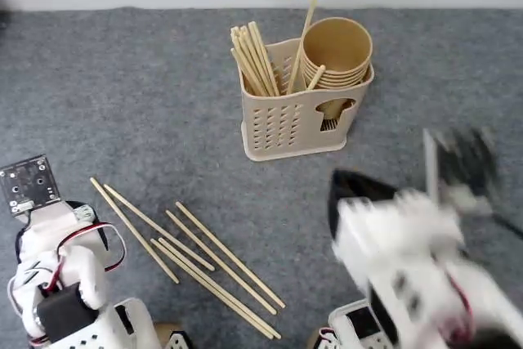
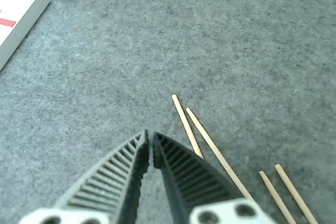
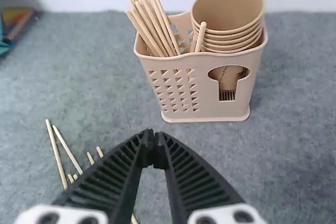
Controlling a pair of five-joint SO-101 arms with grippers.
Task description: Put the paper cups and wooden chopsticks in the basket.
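Stacked brown paper cups (image 1: 337,46) and pale wooden chopsticks (image 1: 252,59) stand in the beige perforated plastic basket (image 1: 286,124). Other loose chopsticks (image 1: 230,254) lie on the grey bench (image 1: 122,104). The left end effector (image 2: 149,142) and right end effector (image 3: 154,145) are closed and empty.

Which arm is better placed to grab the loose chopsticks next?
Left, probably: the left end effector is shut and empty right beside the loose chopsticks. The right end effector points at the basket instead.

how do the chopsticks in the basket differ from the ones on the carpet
The chopsticks in the basket stand on end, leaning; the chopsticks on the carpet lie flat. The basket ones are mostly bunched tight in one compartment; the carpet ones are spread loosely. Both are pale wooden sticks.
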